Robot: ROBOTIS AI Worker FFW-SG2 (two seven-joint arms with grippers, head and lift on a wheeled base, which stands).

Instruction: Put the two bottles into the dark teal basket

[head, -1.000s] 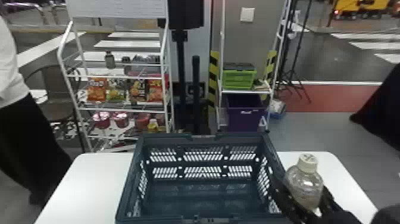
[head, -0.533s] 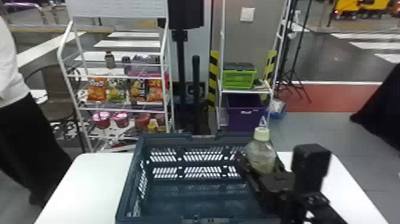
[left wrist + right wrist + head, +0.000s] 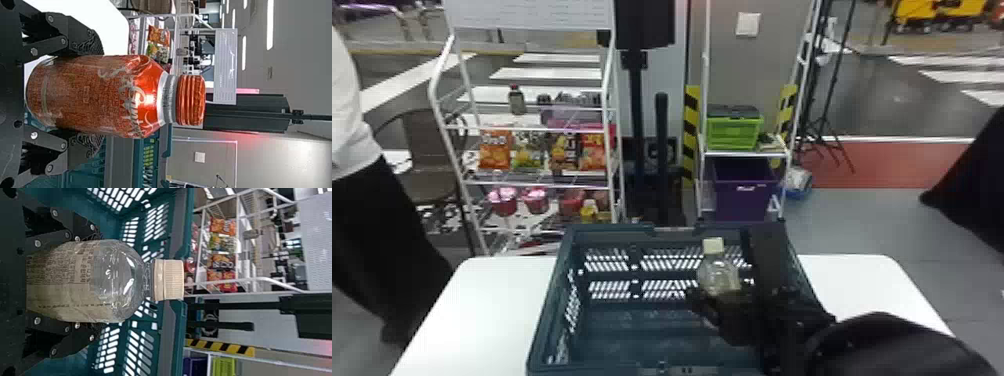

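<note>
Shop-like place; a white rack (image 3: pixel 434 87) holds snack bags (image 3: pixel 495 151).

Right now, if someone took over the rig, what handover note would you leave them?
Left gripper: closed on the orange-red bottle, near the dark teal basket.
Right gripper: closed on the clear bottle with the cream cap, over the basket's interior.
Done: both bottles gripped.
To do: lower and release the clear bottle, then bring the orange-red one in and release it.

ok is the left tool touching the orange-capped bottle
Touching. The left wrist view shows the left tool with its two black fingers against opposite sides of the orange-capped bottle.
</note>
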